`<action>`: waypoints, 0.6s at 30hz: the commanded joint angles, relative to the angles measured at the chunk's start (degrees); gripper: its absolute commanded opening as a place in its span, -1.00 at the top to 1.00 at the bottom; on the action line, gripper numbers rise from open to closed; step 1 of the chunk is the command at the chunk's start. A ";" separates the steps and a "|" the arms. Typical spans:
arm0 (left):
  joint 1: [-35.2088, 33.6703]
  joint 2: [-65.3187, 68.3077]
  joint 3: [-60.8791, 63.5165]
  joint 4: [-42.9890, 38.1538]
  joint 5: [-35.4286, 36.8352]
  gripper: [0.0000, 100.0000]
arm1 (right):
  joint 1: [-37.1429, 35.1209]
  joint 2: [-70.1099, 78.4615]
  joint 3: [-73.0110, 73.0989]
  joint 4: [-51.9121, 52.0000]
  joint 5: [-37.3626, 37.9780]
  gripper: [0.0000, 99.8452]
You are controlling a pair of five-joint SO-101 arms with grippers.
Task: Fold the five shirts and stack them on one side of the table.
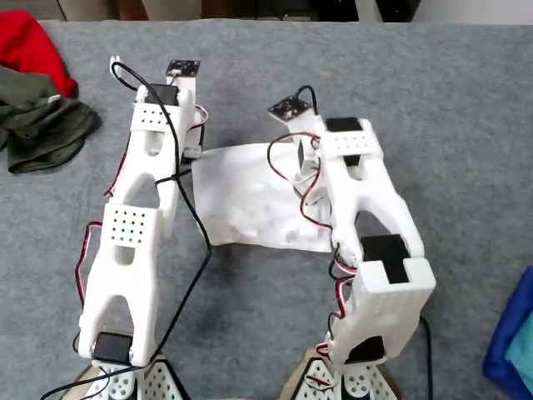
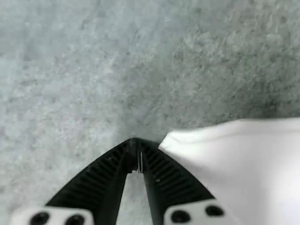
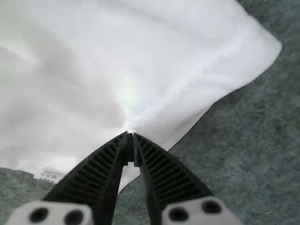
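A white shirt (image 1: 250, 196) lies partly folded on the grey table between my two arms. My left gripper (image 2: 134, 141) is shut with nothing in it, resting on the cloth just beside a corner of the white shirt (image 2: 234, 154). In the high view the left gripper (image 1: 192, 151) sits at the shirt's far left corner. My right gripper (image 3: 129, 136) is shut on the white shirt (image 3: 117, 61); the fabric puckers toward its tips. From above, the right gripper (image 1: 303, 163) stands at the shirt's far right part.
A red shirt (image 1: 29, 46) and a dark green shirt (image 1: 42, 121) lie crumpled at the far left. A blue shirt (image 1: 512, 342) pokes in at the near right edge. Bare grey table (image 1: 450, 125) spreads to the right and behind.
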 commanded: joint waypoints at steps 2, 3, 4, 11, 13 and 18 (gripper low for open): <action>-1.49 -6.02 -6.51 3.69 2.99 0.96 | -1.36 -0.04 -9.89 5.54 0.53 0.99; -1.23 -7.87 -5.89 3.69 3.60 0.96 | -1.36 -0.04 -12.26 7.03 0.53 0.99; -0.97 -10.15 -5.27 3.78 3.60 0.96 | -1.27 0.13 -14.73 8.35 0.53 0.99; 5.45 -28.53 17.14 3.78 7.56 0.96 | -1.10 5.67 -28.44 7.30 2.90 0.99; 7.82 -32.48 26.11 3.69 8.97 0.96 | -1.19 11.03 -32.40 7.21 3.16 0.99; 11.25 -37.41 40.09 3.52 11.08 0.96 | -1.01 24.92 -43.91 7.38 3.25 0.99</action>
